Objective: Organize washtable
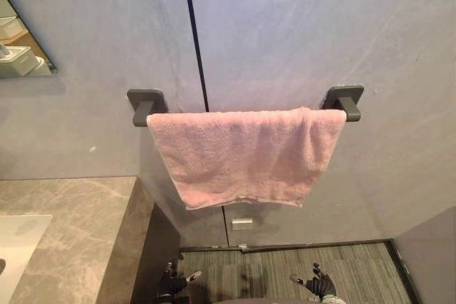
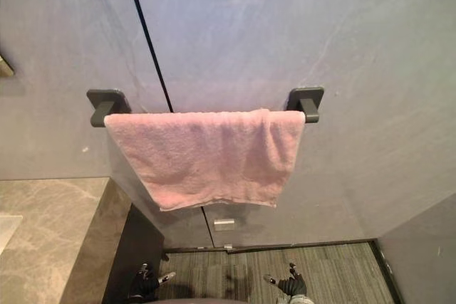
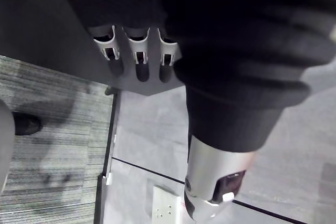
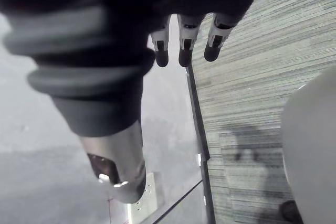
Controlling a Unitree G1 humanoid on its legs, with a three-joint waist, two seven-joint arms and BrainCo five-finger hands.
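Note:
A pink towel (image 1: pixel 246 156) hangs folded over a dark grey towel bar (image 1: pixel 142 107) fixed to the grey wall; its lower hem sags lower toward the left. Both hands hang low near the floor, far below the towel. My left hand (image 1: pixel 171 283) is at the bottom, left of centre, and its wrist view shows relaxed fingers (image 3: pixel 137 56) holding nothing. My right hand (image 1: pixel 320 284) is at the bottom, right of centre, fingers (image 4: pixel 184 45) likewise relaxed and empty.
A marble washtable counter (image 1: pixel 78 226) with a white basin (image 1: pixel 18 243) fills the lower left. A mirror corner (image 1: pixel 21 48) shows at the upper left. A white wall socket (image 1: pixel 242 223) sits below the towel. Grey striped carpet (image 1: pixel 285 268) lies beneath.

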